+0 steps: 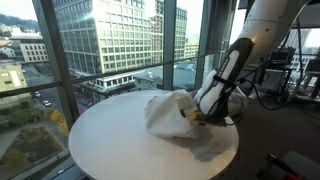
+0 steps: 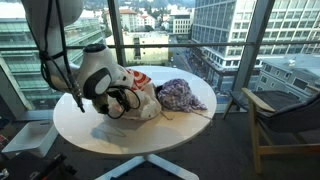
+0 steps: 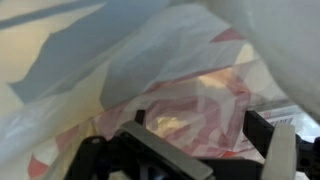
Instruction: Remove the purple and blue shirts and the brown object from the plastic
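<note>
Thin translucent plastic bag (image 1: 170,112), purplish cloth shirt (image 2: 182,96), seemingly matt table (image 1: 110,142)

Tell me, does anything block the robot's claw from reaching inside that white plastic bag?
Yes: the crumpled film of the white, red-printed plastic bag lies right before the gripper in the wrist view, partly hiding what is inside. In an exterior view a purple-blue cloth bundle lies outside it on the round white table.

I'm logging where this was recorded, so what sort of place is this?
Probably an upper-floor office or lab: floor-to-ceiling windows looking down on city buildings, a round white table and an armchair.
</note>
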You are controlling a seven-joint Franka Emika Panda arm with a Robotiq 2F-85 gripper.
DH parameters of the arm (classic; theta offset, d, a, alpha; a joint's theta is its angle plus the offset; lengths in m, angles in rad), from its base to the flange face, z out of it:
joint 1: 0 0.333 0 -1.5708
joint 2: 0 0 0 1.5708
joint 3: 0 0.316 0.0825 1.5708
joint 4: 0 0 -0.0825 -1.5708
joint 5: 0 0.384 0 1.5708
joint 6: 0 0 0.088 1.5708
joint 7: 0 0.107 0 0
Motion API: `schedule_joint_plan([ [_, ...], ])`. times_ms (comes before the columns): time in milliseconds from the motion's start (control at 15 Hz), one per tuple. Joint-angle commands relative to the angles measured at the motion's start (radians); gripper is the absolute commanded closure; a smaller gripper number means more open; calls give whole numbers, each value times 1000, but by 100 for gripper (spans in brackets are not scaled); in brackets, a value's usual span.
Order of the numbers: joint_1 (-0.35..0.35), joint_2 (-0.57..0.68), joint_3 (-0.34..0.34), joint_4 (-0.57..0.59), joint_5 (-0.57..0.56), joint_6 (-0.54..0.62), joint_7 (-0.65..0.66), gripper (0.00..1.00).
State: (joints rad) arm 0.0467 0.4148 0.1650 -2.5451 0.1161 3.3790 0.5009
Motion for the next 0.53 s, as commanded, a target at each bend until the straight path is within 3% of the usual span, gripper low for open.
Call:
schedule_joint_plan([
  [0, 248, 26, -224, 23, 156, 103, -163, 0],
  [133, 375, 40, -335, 28, 214, 154, -190, 0],
  [467, 573, 56, -495, 44, 382, 309, -281, 0],
])
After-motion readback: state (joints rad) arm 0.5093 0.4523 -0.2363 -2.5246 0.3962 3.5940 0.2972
